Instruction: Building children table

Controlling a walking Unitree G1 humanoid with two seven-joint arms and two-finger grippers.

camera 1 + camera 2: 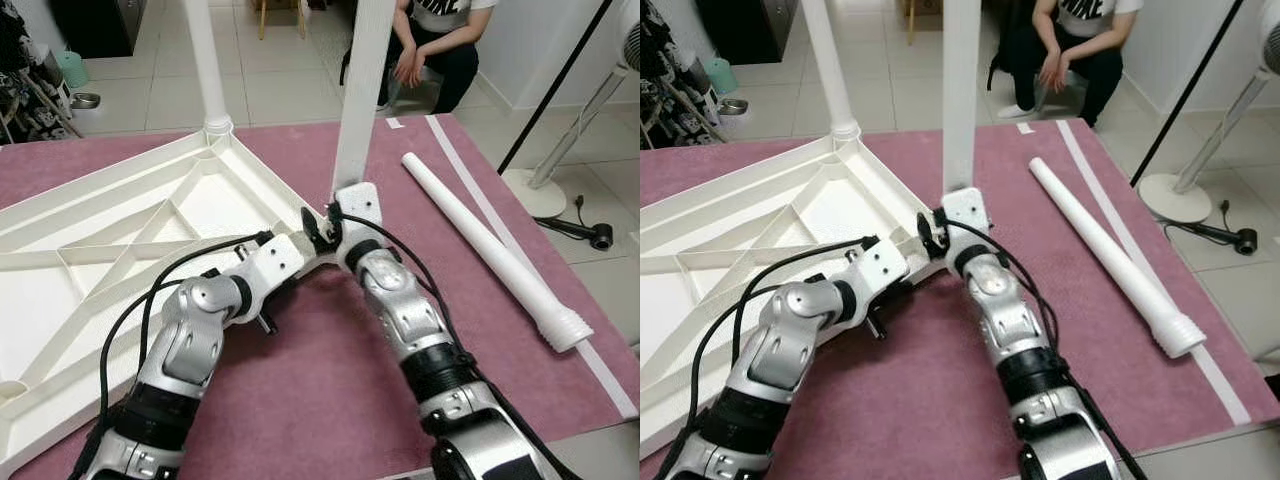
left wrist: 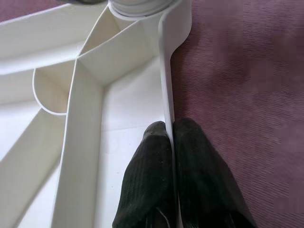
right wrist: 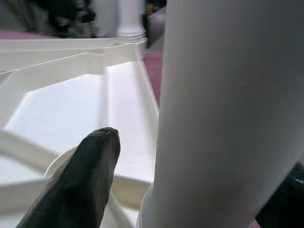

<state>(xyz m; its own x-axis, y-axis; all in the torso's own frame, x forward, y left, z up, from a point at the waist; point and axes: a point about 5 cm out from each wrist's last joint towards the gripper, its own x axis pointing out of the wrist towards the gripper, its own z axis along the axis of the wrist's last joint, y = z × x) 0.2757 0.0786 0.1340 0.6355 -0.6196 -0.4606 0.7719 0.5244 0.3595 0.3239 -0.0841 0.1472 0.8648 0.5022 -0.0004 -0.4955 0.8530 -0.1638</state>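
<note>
The white tabletop (image 1: 120, 230) lies upside down on a maroon mat (image 1: 300, 400). One white leg (image 1: 205, 60) stands upright in its far corner. A second upright leg (image 1: 362, 90) stands in the near corner socket. My right gripper (image 1: 335, 215) straddles the base of this leg; in the right wrist view one black finger (image 3: 90, 171) stands a little apart from the leg (image 3: 228, 104). My left gripper (image 2: 172, 130) is shut on the tabletop's thin rim (image 2: 166, 71) just left of that corner. A third leg (image 1: 490, 250) lies loose on the mat to the right.
A person (image 1: 440, 40) crouches on the tiled floor beyond the mat. A fan stand (image 1: 545, 190) and a black cable stand off the mat's right edge. A bowl (image 1: 85, 100) sits at the back left. A white strip (image 1: 500, 220) runs along the mat's right side.
</note>
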